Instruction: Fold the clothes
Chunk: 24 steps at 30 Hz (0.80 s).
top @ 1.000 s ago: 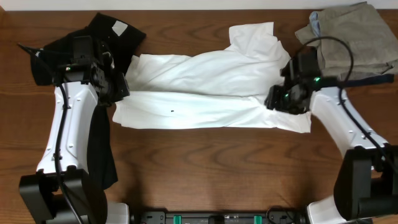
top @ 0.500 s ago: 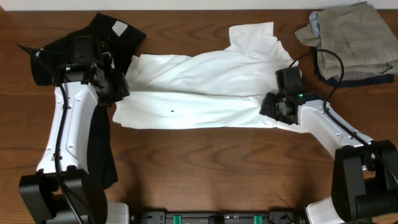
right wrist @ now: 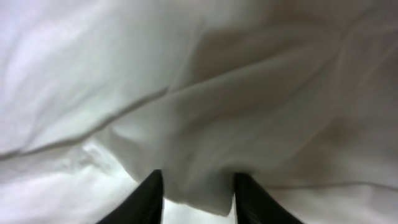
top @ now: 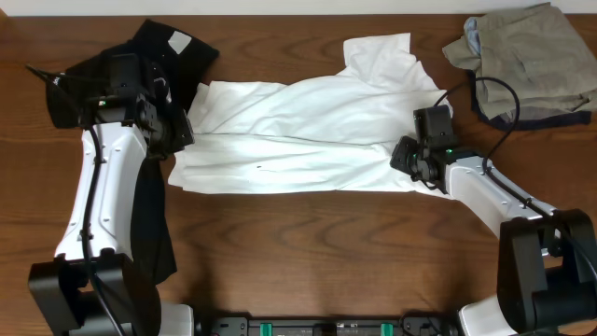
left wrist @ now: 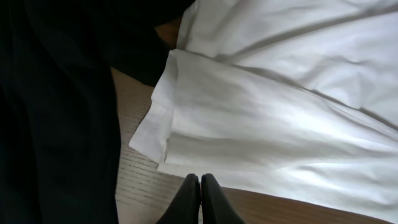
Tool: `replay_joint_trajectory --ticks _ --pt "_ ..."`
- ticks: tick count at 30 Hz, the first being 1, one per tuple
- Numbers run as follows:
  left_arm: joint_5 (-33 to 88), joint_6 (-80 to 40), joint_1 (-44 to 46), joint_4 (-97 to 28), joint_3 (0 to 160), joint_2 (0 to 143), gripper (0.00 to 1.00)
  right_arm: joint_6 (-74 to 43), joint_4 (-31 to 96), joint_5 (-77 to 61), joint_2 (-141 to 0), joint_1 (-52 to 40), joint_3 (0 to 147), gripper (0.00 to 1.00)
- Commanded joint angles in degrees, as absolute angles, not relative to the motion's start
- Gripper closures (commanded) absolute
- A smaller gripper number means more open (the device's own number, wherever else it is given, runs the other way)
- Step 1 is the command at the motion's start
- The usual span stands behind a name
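The white T-shirt (top: 298, 140) lies spread across the middle of the table, folded over lengthwise, and fills most of the left wrist view (left wrist: 280, 124). The black shirt (top: 173, 47) lies bunched at the back left and runs under my left arm; it is the dark mass (left wrist: 56, 112) in the left wrist view. My left gripper (top: 177, 140) is shut and empty, its tips (left wrist: 200, 182) over bare wood just off the white shirt's left hem. My right gripper (top: 410, 159) sits on the shirt's right side, its fingers (right wrist: 198, 186) closing around a raised fold of white cloth (right wrist: 205, 124).
A khaki-and-navy stack of garments (top: 527, 56) lies at the back right corner, with a cable from the right arm crossing it. Bare wooden table (top: 308, 243) runs along the front between the two arm bases.
My right gripper has moved left and down onto the shirt's right side, and its jaws have narrowed onto a fold of cloth. The left arm has stayed put.
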<state>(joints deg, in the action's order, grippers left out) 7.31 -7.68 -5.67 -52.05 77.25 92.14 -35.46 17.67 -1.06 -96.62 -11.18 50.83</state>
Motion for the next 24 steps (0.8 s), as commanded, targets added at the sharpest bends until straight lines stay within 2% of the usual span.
replay_joint_trajectory --ticks 1,2,3,12,24 --pt "6.85 -8.16 -5.67 -52.01 78.24 91.70 0.94 -36.18 17.32 -0.01 -95.90 -11.68 50.48 0.82" --pt "6.83 -8.16 -5.67 -52.01 78.24 91.70 0.94 -36.16 17.41 -0.01 -95.92 -11.68 50.48 0.93" --pt "6.83 -8.16 -5.67 -52.01 78.24 91.72 0.94 -36.18 17.54 -0.01 -95.92 -11.68 50.48 0.99" --pt "6.83 -8.16 -5.67 -52.01 78.24 91.72 0.94 -34.83 18.02 -0.89 -94.98 -11.27 50.63 0.99" --pt "6.85 -8.19 -5.67 -46.96 77.06 92.03 0.94 -30.59 21.89 -2.37 -82.89 -4.58 51.66 0.99"
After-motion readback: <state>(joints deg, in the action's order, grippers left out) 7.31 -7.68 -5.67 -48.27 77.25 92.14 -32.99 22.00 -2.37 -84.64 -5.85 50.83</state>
